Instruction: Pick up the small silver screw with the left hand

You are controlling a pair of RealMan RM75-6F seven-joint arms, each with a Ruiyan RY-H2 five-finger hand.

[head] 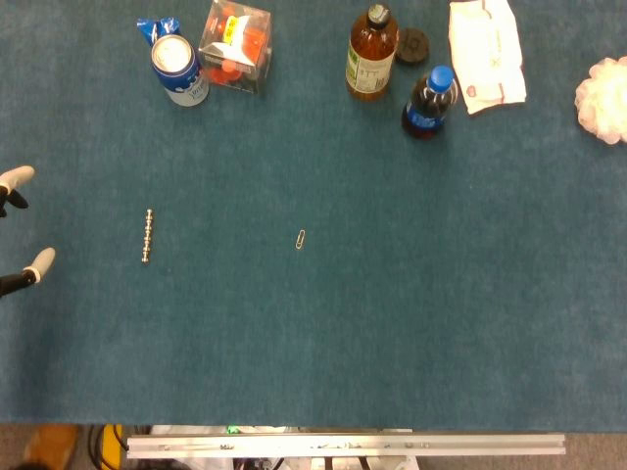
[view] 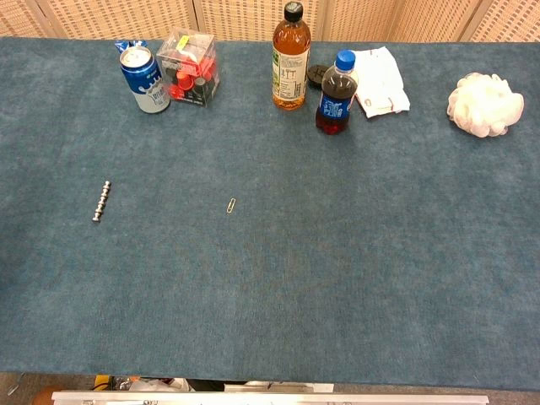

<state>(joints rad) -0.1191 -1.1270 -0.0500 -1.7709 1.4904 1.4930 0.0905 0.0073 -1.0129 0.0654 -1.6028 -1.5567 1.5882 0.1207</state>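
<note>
The small silver screw [head: 147, 236] lies on the blue table cloth at the left, a thin beaded rod pointing away from me; the chest view shows the screw [view: 101, 202] too. At the left edge of the head view only the white fingertips [head: 39, 260] of my left hand [head: 18, 230] show, apart from each other and well left of the screw, touching nothing. The chest view does not show that hand. My right hand is in neither view.
A paper clip [head: 301, 239] lies mid-table. Along the far edge stand a blue can [head: 179, 69], a clear box of red parts [head: 236, 45], an amber bottle [head: 371, 53], a cola bottle [head: 429, 102], a white packet [head: 486, 52] and a white puff [head: 605, 98].
</note>
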